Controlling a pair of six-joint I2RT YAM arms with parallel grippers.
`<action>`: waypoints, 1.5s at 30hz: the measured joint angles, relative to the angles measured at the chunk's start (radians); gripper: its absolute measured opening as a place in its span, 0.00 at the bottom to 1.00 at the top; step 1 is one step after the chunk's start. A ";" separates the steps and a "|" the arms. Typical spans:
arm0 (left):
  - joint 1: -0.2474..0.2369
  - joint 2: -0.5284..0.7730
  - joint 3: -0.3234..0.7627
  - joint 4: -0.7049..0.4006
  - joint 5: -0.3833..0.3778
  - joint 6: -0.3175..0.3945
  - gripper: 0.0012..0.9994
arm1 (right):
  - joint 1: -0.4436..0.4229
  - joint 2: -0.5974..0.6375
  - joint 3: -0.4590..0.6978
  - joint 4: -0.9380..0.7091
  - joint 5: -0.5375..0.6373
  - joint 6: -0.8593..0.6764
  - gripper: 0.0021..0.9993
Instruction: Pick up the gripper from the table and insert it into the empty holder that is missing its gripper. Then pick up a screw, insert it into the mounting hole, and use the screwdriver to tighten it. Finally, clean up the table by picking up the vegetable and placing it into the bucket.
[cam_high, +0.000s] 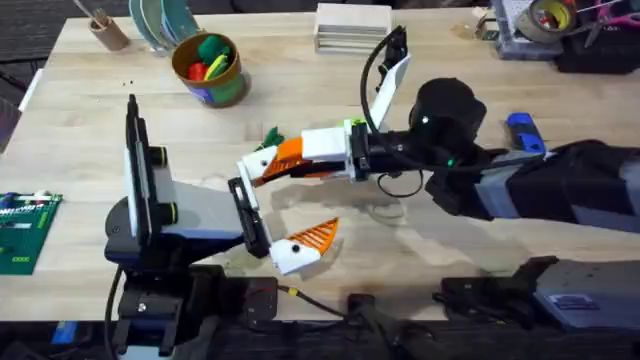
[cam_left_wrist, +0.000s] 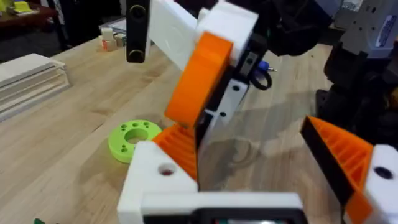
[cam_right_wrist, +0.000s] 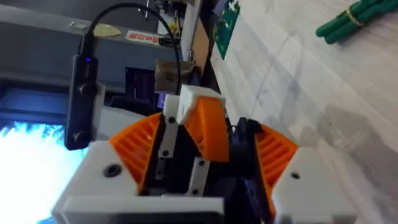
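I saw even, bright room light on the table (cam_high: 420, 250) from overhead; soft shadows lay under both arms. The left wrist view blurred its nearest white and orange parts. In the right wrist view, a blue-white glow washed out one corner.

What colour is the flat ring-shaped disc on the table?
Bright green; the disc shows best in the left wrist view.

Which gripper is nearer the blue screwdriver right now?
Neither is close; the right gripper is slightly nearer. It sits mid-table, well away from the screwdriver, which lies at the far right beside the right arm's body. The left gripper is lower and farther off.
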 joint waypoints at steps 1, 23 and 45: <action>0.000 0.000 0.000 0.000 0.001 0.000 0.99 | -0.005 0.000 0.000 -0.001 0.000 -0.006 0.84; 0.000 0.000 0.000 -0.001 0.006 0.000 0.99 | -0.202 0.000 0.106 -0.261 0.343 -0.415 0.96; 0.000 0.000 0.000 -0.002 0.012 0.000 0.99 | -0.235 -0.199 0.449 -1.177 0.510 -1.004 0.96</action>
